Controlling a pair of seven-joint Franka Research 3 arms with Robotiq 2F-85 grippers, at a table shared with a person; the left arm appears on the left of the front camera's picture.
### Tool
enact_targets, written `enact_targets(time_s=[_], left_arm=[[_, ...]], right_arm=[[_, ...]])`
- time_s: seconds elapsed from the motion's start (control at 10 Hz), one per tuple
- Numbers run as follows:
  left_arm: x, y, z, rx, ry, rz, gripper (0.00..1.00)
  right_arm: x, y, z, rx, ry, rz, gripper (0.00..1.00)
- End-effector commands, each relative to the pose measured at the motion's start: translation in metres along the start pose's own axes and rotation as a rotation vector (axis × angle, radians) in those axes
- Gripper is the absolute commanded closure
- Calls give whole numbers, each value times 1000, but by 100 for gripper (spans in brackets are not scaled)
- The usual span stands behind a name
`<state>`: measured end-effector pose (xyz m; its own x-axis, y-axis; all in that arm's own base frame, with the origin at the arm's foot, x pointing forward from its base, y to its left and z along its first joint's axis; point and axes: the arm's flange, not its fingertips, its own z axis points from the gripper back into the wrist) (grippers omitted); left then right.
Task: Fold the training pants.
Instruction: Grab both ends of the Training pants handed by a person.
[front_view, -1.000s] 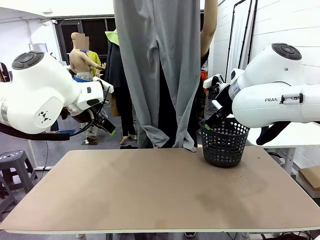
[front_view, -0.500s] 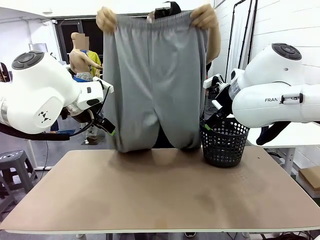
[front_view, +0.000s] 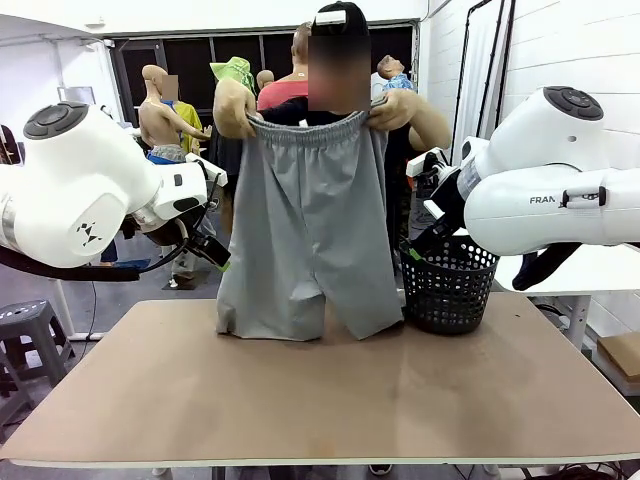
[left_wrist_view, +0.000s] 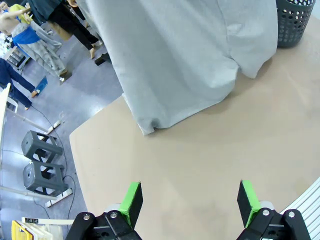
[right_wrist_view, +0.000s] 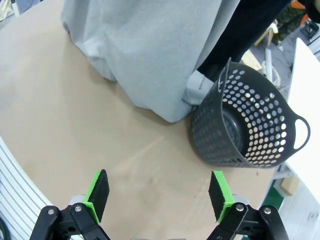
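The person's hands (front_view: 236, 108) are being clenched on the waistband; the training pants (front_view: 305, 220) are being hung at twelve o'clock, hems touching the table (front_view: 300, 400); the left gripper (left_wrist_view: 189, 200) and the right gripper (right_wrist_view: 157, 192) are being held wide and empty; one hem, just beside the basket (front_view: 450, 290) at two o'clock, is likely being put at risk of snagging.

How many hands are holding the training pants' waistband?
2. One hand grips the training pants at the waistband end on the robot's left, the other hand at the end on the black mesh basket's side; both are the person's.
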<state>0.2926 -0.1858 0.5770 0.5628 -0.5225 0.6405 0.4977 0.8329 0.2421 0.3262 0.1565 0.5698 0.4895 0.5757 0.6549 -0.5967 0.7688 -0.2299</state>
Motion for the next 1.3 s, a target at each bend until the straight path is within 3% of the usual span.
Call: enact_targets(time_s=[0.0,1.2], left_arm=[[0,1,0,2,1,-9,0],[0,1,0,2,1,-9,0]], right_arm=[[1,0,-1,-1,-7,-6,0],[1,0,-1,-1,-7,-6,0]])
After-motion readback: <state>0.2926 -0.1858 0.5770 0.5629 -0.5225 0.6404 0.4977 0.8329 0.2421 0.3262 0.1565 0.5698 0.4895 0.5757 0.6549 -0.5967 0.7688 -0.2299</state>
